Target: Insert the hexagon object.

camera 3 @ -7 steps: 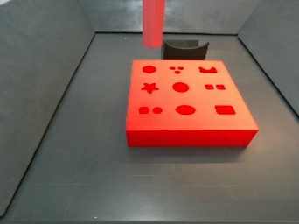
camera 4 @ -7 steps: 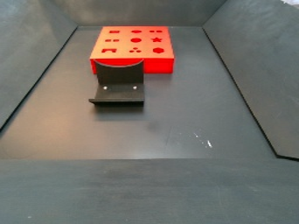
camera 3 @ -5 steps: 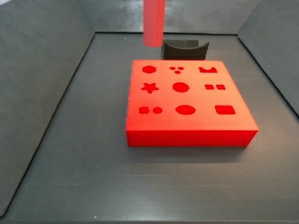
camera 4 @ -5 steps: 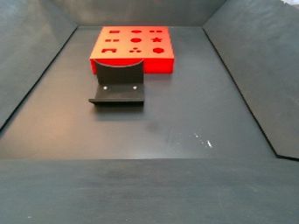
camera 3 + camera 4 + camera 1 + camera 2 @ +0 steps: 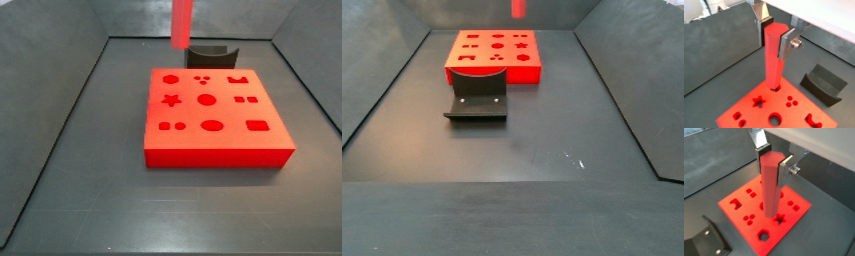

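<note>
We judge the hexagon object [image 5: 773, 57] to be stiff and light, a plain rod that should not bend or crush under a firm pinch; its smooth faces look a little slippery, so the hold wants flat pads on two opposite faces, near the upper end, leaving the lower length free to enter a hole; that is how it is held now. The gripper [image 5: 775, 31] has its jaws pinching the rod's upper part, the silver fingers [image 5: 763, 154] pressed against its sides in both wrist views; the rod hangs upright below them, in the air above the red block [image 5: 214, 118], its lower tip not yet in any hole as far as we can tell.

The rod is long, slender and uniformly red, with flat faces and a cut top face that shows several edges; in the side views only its lower stretch enters at the upper edge [image 5: 183, 22] [image 5: 519, 7], and the gripper itself is out of frame there. The block is wide, flat and red, with shaped holes, a hexagonal one [image 5: 170, 79] near a rear corner; the dark grey curved piece [image 5: 210, 53] stands just behind the block; we think a tilted rod could jam at the hole's rim.
</note>
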Robot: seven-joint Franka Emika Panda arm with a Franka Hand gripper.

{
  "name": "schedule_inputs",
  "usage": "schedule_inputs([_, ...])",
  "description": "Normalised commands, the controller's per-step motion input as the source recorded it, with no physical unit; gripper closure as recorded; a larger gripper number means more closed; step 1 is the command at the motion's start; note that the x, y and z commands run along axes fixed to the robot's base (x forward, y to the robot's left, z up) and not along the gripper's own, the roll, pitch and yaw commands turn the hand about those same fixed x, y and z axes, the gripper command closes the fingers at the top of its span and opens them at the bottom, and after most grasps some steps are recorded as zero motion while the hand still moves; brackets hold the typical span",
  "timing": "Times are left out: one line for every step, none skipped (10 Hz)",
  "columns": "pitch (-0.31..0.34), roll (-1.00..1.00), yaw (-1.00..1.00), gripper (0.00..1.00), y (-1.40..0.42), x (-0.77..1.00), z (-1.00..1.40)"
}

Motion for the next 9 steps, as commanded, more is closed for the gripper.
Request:
schedule_inputs([-0.066,0.01,-0.05,1.00,0.44,0.21,-0.39])
schedule_inputs([-0.091,0.01,-0.04,1.00,0.35,0.25,-0.37])
schedule_inputs([-0.270,0.00,-0.08,1.00,0.07,0.01,-0.59])
schedule_inputs([-0.193,0.00,-0.06,1.00,0.00,0.00,-0.41])
schedule_inputs([-0.176,0.00,-0.02,1.00,0.00,0.00,-0.38])
schedule_inputs([-0.199,0.00,-0.03,1.00,0.00,0.00,-0.45])
schedule_inputs([-0.189,0.01,-0.04,1.00,0.03,-0.01,-0.46])
schedule_inputs([-0.153,0.02,-0.03,1.00,0.09,-0.09,-0.37])
schedule_inputs([-0.090,0.03,-0.09,1.00,0.15,-0.26,-0.26])
